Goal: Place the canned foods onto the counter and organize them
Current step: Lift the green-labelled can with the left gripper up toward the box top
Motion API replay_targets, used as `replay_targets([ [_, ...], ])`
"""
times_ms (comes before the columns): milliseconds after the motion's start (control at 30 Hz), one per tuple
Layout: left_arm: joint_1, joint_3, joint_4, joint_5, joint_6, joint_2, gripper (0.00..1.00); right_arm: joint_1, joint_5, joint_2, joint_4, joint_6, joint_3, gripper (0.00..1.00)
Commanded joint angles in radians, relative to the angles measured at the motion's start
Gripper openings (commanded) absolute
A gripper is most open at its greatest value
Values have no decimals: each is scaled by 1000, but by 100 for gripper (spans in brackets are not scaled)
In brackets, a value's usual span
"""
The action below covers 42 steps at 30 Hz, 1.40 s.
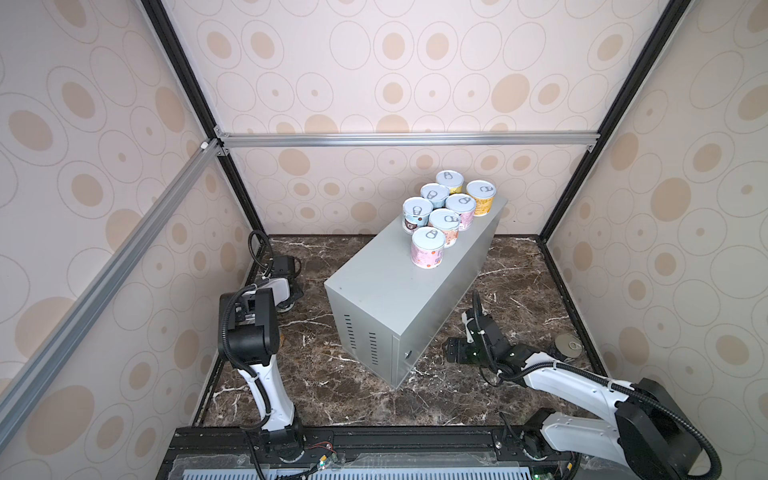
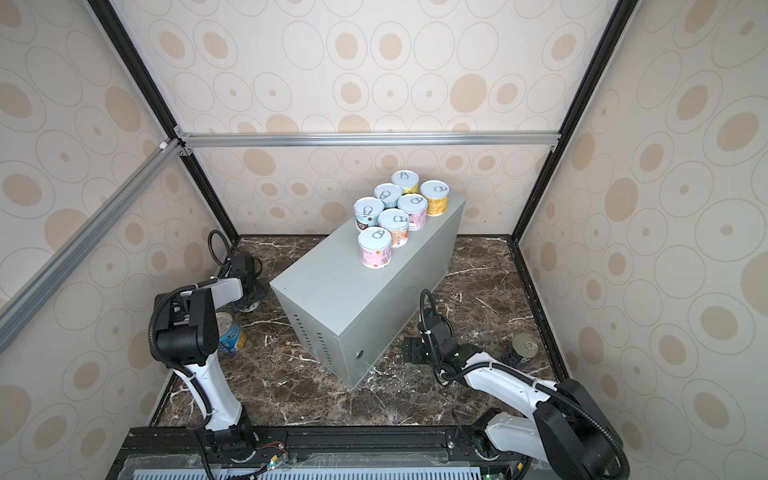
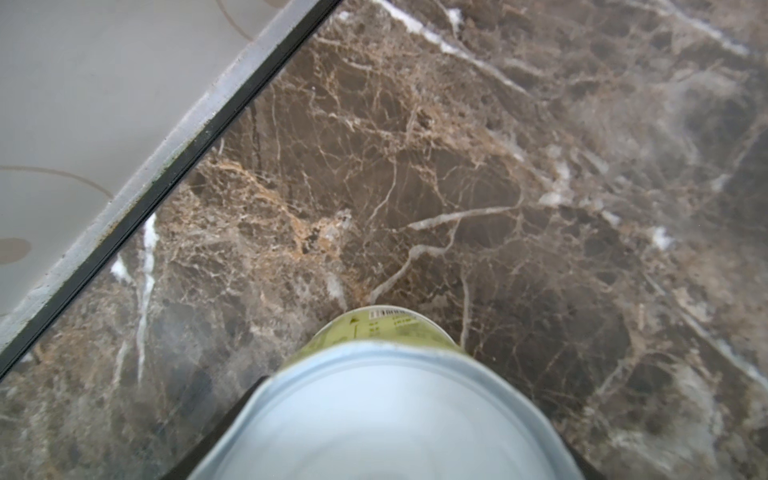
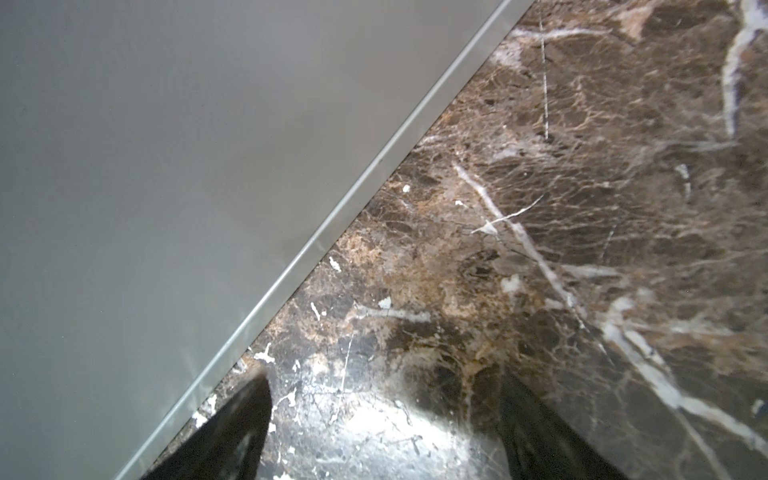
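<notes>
Cans (image 1: 444, 212), seven short ones with pale pull-tab lids, stand upright in a tight cluster at the far end of the counter (image 1: 390, 299). They sit two abreast, sides touching or nearly so, and the pink one (image 1: 428, 248) is nearest the middle. The counter is a tall grey metal box set at an angle on the marble tabletop (image 1: 332, 399), with its slotted end toward the near edge.

Three more cans are down on the tabletop. A short green can (image 3: 390, 332) stands close to the left edge, toward the far left corner, and the left gripper (image 2: 250, 296) is lowered over it. In the left wrist view its pale lid fills the gap between the dark jaws, which sit hard by its rim on both sides. Whether they press on it cannot be told. A taller blue can (image 2: 231, 334) stands by the same edge, nearer the front and partly hidden behind the left arm. A dark can (image 1: 567, 345) stands upright near the right edge.

The right gripper (image 4: 384, 386) hangs low beside the counter's long right side near its front corner. Its jaws are apart, with only bare marble between them.
</notes>
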Motion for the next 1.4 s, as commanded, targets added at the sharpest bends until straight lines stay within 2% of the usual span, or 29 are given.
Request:
replay_targets([
  [0, -15, 26, -28, -17, 35, -54, 69, -7, 3, -8, -1, -2, -9, 88],
  [600, -47, 128, -191, 173, 89, -292, 66, -7, 33, -53, -46, -28, 5, 88],
  [933, -114, 296, -329, 258, 161, -404, 66, -8, 42, -107, -112, -12, 32, 88],
  [1367, -189, 544, -543, 314, 289, -494, 64, -7, 45, -136, -266, -80, 120, 89],
])
